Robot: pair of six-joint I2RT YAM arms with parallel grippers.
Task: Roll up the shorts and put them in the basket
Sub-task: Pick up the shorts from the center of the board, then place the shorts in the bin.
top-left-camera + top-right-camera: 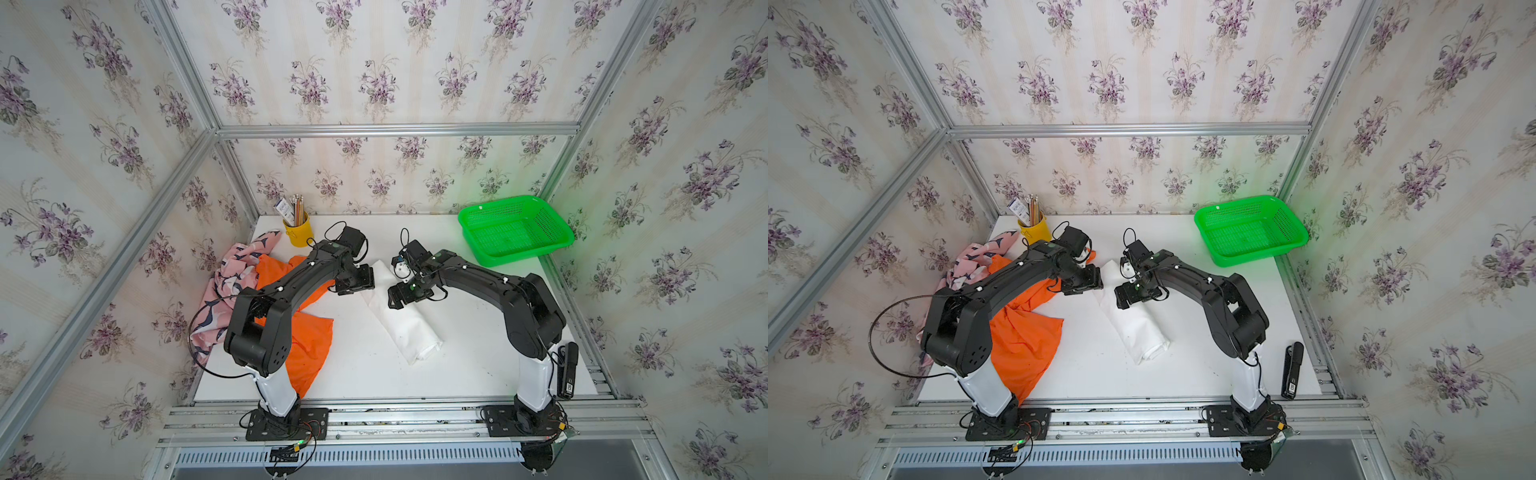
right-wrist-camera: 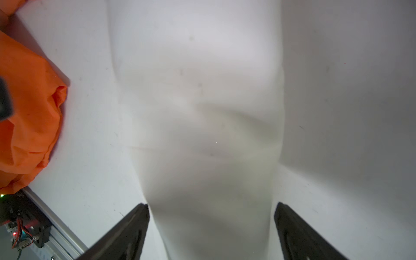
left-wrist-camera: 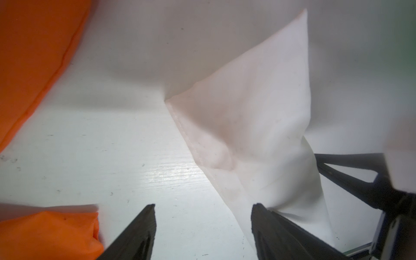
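I see lots of free room at the front of the white surface [image 1: 374,378]. The orange shorts [image 1: 311,340] and the pink whale shorts [image 1: 226,282] lie heaped at its left edge, the pink ones hanging over. The white shorts [image 1: 405,328] lie in the middle as a long roll. Both arms bend in over the roll's far end. The left end effector [image 3: 202,207] is spread, one finger by the hem. The right end effector [image 2: 211,204] is spread wide, a finger each side of the roll
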